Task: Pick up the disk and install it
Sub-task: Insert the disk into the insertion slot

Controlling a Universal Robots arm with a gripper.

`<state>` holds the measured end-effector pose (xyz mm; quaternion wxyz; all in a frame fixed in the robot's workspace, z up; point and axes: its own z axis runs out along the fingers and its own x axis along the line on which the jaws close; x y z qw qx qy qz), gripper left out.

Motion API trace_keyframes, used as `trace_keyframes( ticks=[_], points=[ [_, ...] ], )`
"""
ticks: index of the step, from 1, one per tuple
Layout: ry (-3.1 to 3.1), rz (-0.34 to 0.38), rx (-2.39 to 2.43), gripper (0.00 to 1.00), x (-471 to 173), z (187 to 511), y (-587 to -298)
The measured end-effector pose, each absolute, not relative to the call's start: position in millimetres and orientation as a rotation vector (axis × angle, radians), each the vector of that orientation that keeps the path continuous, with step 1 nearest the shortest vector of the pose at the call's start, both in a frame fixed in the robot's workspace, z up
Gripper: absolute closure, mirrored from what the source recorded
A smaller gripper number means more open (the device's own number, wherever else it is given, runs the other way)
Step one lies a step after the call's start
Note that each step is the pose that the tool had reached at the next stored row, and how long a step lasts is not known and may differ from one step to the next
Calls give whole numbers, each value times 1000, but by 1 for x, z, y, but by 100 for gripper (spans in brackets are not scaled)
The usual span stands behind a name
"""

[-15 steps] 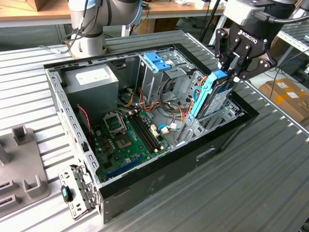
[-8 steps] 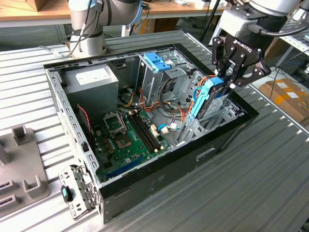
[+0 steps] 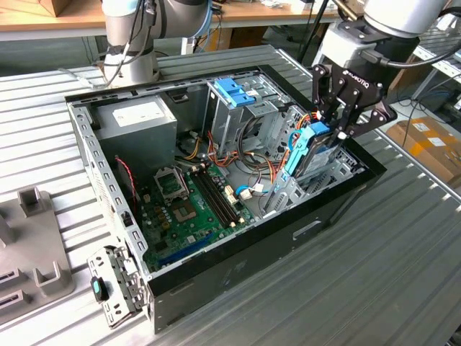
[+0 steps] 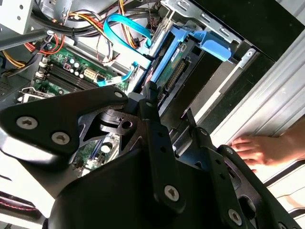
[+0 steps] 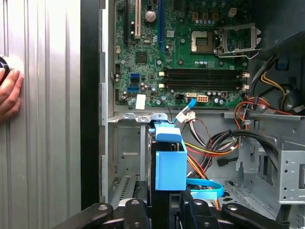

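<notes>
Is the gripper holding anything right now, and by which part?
Yes. The gripper is shut on the disk, clamped across its upper end at the light-blue carrier, while the disk stands on edge inside the case.

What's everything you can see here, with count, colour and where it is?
computer case: one, black, open, on the table
table: one, silver, ribbed, under the case
motherboard: one, green, on the case floor
power supply: one, grey, in the case corner at the exterior view's left
handle: one, blue, atop the metal cage in the case
disk: one, silver with light-blue rails, upright at the case's end on the exterior view's right
hand: one, a person's, on the table beside the case
gripper: one, black, shut on the disk's top
</notes>
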<state>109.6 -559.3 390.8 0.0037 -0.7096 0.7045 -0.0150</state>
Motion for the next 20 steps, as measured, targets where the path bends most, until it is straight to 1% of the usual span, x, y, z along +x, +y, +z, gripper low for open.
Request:
trace_keyframes(
  ticks=[3, 7, 14, 15, 16, 20],
  points=[
    [2208, -47, -2224, 65, 110, 376, -559],
    [2208, -47, -2224, 65, 110, 367, -559],
    [2208, -47, -2224, 65, 110, 367, -559],
    [2208, -47, -2224, 64, 110, 367, -559],
    [2208, -47, -2224, 58, 110, 366, -559],
    [2208, -46, -2224, 58, 110, 365, -559]
  ],
)
